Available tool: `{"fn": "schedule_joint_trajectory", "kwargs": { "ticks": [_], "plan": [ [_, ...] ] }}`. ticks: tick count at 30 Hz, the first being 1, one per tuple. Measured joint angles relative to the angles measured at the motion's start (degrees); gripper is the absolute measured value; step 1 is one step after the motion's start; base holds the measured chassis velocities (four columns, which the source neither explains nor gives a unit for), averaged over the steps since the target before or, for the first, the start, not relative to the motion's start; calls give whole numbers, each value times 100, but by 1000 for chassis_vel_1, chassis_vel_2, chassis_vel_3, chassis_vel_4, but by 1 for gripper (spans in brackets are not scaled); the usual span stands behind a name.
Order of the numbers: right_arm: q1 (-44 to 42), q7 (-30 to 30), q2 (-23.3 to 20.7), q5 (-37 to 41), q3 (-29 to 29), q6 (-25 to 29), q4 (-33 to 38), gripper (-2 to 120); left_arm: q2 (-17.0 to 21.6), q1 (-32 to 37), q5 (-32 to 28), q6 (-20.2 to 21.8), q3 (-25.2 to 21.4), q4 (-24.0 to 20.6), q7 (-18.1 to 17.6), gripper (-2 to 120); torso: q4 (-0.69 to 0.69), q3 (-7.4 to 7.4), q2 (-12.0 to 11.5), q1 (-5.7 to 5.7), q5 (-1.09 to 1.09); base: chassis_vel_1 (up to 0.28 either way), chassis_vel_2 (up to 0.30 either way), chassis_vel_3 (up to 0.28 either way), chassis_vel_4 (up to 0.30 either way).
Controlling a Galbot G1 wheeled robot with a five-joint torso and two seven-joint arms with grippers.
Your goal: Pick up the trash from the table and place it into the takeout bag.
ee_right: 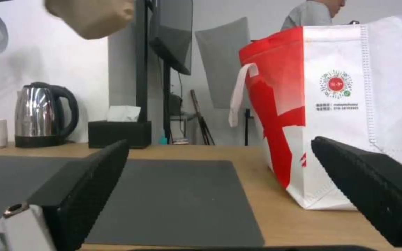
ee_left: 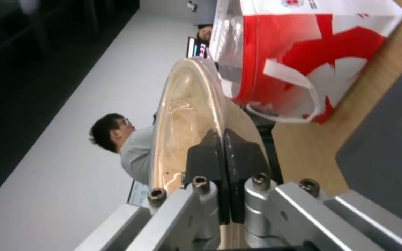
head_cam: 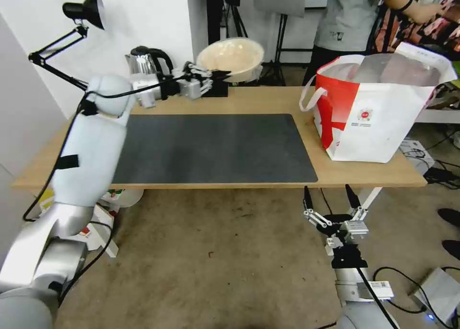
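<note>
The left gripper [head_cam: 221,73] pinched the shallow beige bowl [head_cam: 232,59] by its rim; the boxy white-and-red takeout bag [head_cam: 378,108] stood at three o'clock. The right gripper [head_cam: 330,199] hung wide open, idle.

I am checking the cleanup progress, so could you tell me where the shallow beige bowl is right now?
In the head view the beige bowl is held up by the left gripper above the table's far edge, near the kettle, left of the takeout bag.
</note>
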Motion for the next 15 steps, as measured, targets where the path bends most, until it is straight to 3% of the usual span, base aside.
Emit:
{"fn": "schedule_joint_trajectory", "kwargs": {
  "ticks": [15],
  "plan": [
    [0,0,0,0,0,0,0,100,-622,-408,164,3,314,347,-7,0,1,-1,0,0,0,0,0,0,0]
  ]
}}
